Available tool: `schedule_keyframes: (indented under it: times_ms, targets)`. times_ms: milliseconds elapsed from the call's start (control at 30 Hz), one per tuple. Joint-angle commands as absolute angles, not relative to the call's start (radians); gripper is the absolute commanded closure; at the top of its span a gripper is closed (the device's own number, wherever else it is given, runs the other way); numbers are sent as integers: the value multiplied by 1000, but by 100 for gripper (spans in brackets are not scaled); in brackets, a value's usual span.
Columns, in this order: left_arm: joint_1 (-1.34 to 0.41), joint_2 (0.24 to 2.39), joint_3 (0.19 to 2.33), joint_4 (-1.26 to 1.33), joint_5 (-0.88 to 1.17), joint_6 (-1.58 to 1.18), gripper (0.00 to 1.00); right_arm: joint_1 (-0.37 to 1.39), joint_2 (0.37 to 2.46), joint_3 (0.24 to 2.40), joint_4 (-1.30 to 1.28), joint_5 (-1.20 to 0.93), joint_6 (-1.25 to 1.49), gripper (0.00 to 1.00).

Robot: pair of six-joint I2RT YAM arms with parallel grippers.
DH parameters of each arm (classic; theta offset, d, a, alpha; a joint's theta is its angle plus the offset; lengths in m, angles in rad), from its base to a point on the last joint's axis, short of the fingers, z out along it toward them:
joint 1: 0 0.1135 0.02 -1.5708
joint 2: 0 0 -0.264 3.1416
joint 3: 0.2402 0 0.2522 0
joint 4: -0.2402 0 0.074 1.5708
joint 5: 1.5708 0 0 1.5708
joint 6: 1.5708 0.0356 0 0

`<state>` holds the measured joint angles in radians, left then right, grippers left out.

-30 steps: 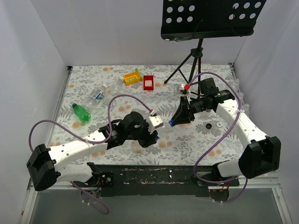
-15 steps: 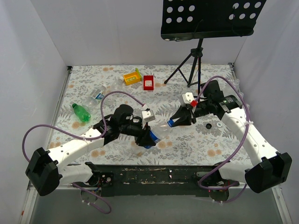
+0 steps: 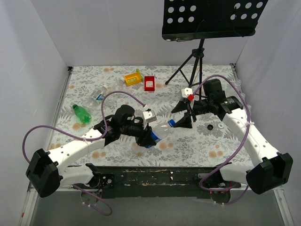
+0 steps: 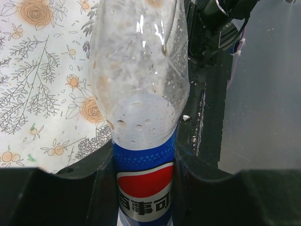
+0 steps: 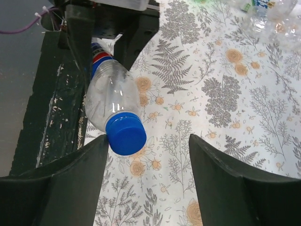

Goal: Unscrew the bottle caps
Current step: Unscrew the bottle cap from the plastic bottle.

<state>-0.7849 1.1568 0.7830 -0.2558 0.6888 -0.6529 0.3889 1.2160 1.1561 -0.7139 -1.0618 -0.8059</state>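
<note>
My left gripper is shut on the blue-labelled Pepsi bottle, holding it tilted above the table. The bottle's blue cap is on its neck and points at my right gripper. That gripper is open. The cap sits between its fingers, close against the left finger and well apart from the other. In the top view the cap lies just in front of the right gripper. A green bottle and clear bottles lie at the far left.
A yellow box and a red box sit at the back. A tripod music stand rises behind the right arm. A loose black cap and a white one lie under the right arm.
The right gripper has opened and let go of the blue cap, which stays on the bottle. The left arm swung the bottle earlier and is now still.
</note>
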Motion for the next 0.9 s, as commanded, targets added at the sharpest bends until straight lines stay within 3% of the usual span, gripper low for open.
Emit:
schedule_keyframes:
  times_ms: [0, 267, 633, 867]
  targets:
    - [-793, 1123, 831, -311, 671, -612, 95, 377, 1239, 1241, -655, -986, -658, 22]
    - [-801, 1111, 865, -371, 484, -557, 95, 335, 1264, 1316, -684, -1002, -483, 20]
    - [-871, 1114, 881, -359, 206, -486, 95, 275, 1253, 1195, -526, -1049, -105, 20]
    - [-923, 1163, 897, -327, 133, -474, 95, 273, 1284, 1129, -434, -1066, 52, 20]
